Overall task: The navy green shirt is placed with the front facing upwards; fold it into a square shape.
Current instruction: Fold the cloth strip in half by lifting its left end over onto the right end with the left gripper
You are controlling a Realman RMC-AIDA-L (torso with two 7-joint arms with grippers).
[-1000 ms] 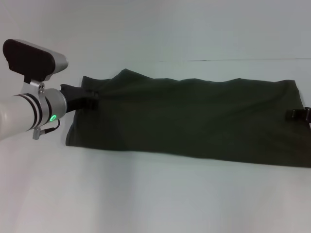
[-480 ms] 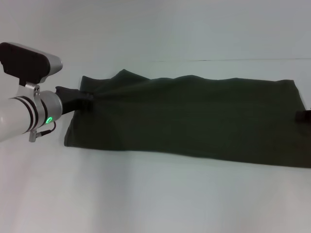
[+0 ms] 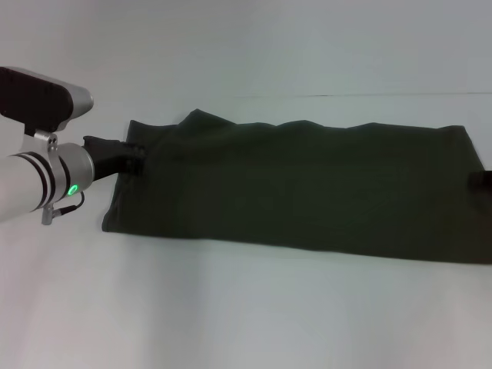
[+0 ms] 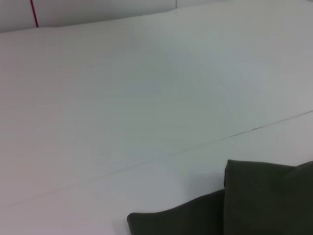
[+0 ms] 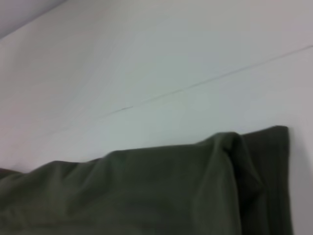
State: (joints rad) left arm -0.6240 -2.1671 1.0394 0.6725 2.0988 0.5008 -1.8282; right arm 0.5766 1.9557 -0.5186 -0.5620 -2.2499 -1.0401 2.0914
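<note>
On the white table (image 3: 231,307), the navy green shirt (image 3: 307,188) lies as a long, flat band stretching from the left gripper (image 3: 137,157) across to the picture's right edge. No lettering or sleeves show, so the lengthwise folds look already made: the sides and sleeves seem tucked in, leaving a narrow rectangle. The far long edge of the shirt is rippled and slightly raised; the near edge lies straight.

The left gripper sits at the shirt's left end, near its far corner, touching the cloth; whether its claw is pinching the fabric or spread I cannot tell. Of the right gripper (image 3: 482,181) only a dark sliver shows at the shirt's right end, its claw not readable either.

What remains, by my judgement, is folding the band end over end until it is roughly square, then smoothing the rippled edge.
</note>
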